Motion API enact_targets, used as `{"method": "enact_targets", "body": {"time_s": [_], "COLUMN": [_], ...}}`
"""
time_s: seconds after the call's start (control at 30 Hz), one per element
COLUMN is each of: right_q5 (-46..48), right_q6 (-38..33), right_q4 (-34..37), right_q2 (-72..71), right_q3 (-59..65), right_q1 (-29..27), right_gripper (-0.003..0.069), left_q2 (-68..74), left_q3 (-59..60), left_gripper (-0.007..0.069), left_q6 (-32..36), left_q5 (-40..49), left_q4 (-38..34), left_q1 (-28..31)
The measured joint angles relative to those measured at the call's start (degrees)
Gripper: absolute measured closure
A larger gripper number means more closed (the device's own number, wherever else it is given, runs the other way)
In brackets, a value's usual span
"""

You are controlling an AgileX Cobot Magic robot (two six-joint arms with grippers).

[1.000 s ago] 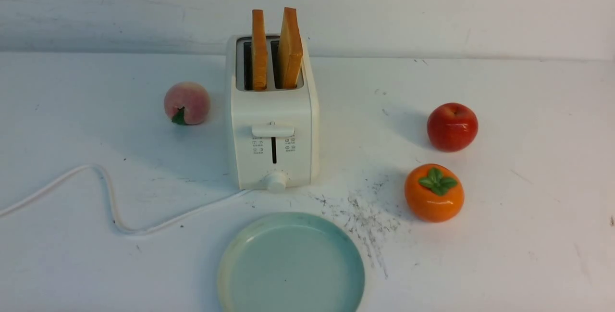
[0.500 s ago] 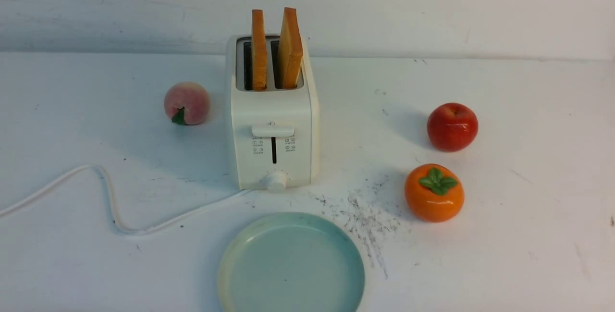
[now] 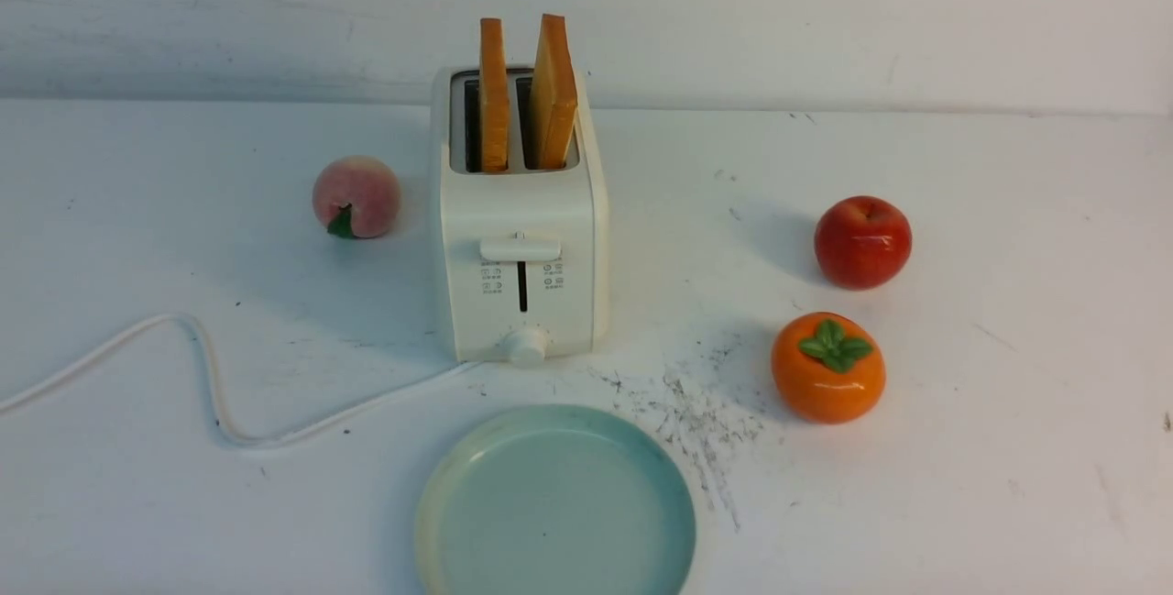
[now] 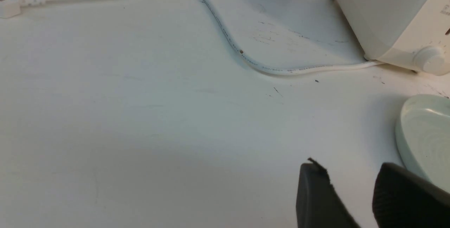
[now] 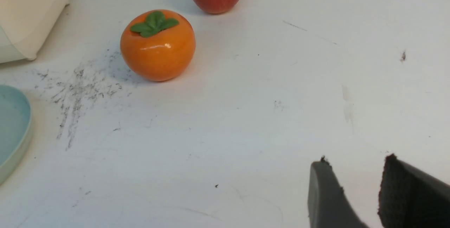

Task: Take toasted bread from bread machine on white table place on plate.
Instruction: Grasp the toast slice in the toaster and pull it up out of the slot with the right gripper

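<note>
So the white surface (image 3: 1008,485) fills pretty much the whole front view, scuffed grey with a patch of black specks right of centre. It runs back to a pale wall, and there are wide bare stretches at the front left and front right.

The bread machine (image 3: 522,237) stands mid-surface with its long axis running away from the camera. The lever and knob face the robot, and the lever sits at the top of its track.

The plate (image 3: 554,413) lies flat just in front of it, with a narrow strip of surface between the rim and the knob. Its near side is cut off by the bottom of the front view.

Both slices of toasted bread are in the slots, standing on edge and sticking up well above the silver top. Their thin crust edges point at the robot and their broad faces point left and right. The left slice (image 3: 494,91) looks straight up, and the right slice (image 3: 553,91) shows a bit of its side.

For fruit, a peach (image 3: 356,196) sits near the machine's left. An apple (image 3: 862,241) and a persimmon (image 3: 827,368) are close together on the right.

The cord (image 3: 211,393) snakes from the machine's front-left base off to the left.

The left fingers (image 4: 313,193) are spread with a gap and pinching nothing, low over the surface near the plate's rim. The right fingers (image 5: 323,193) are the same, over bare surface on the near side of the persimmon.
</note>
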Motion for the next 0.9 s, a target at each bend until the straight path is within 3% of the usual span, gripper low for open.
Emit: {"method": "enact_targets", "body": {"time_s": [0.23,0.33,0.43,0.5,0.57,0.6,0.63,0.73,0.9], "right_q5": [0.00,0.00,-0.58,-0.88,-1.00,-1.00,-1.04,-0.98,-1.55], "right_q6": [0.00,0.00,0.47,3.51,9.46,10.07,14.78,18.73,19.77], "right_q4": [0.00,-0.06,0.18,4.49,13.70,14.69,22.12,32.01,38.11], "right_q2": [0.00,0.00,0.00,0.00,0.00,0.00,0.00,0.00,0.00], "right_q3": [0.00,0.00,0.02,0.12,0.29,0.27,0.44,0.63,0.68], "right_q1": [0.00,0.00,0.00,0.00,0.00,0.00,0.00,0.00,0.00], "right_gripper": [0.0419,0.0419,0.0419,0.0419,0.0419,0.0419,0.0419,0.0419,0.0419], "left_q2": [0.00,0.00,0.00,0.00,0.00,0.00,0.00,0.00,0.00], "left_q3": [0.00,0.00,0.00,0.00,0.00,0.00,0.00,0.00,0.00], "left_gripper": [0.0386,0.0386,0.0386,0.0386,0.0386,0.0386,0.0386,0.0386,0.0386], "left_q6": [-0.08,-2.50,-12.51,-18.81,-22.10,-22.10,-22.73,-22.73,-22.62], "left_q5": [0.00,-0.91,-5.10,-6.96,-8.06,-8.14,-8.46,-9.10,-9.22], "left_q4": [0.01,-3.49,-20.98,-31.41,-40.56,-41.29,-45.94,-49.86,-51.15], "left_q1": [0.00,0.00,0.00,0.00,0.00,0.00,0.00,0.00,0.00]}}
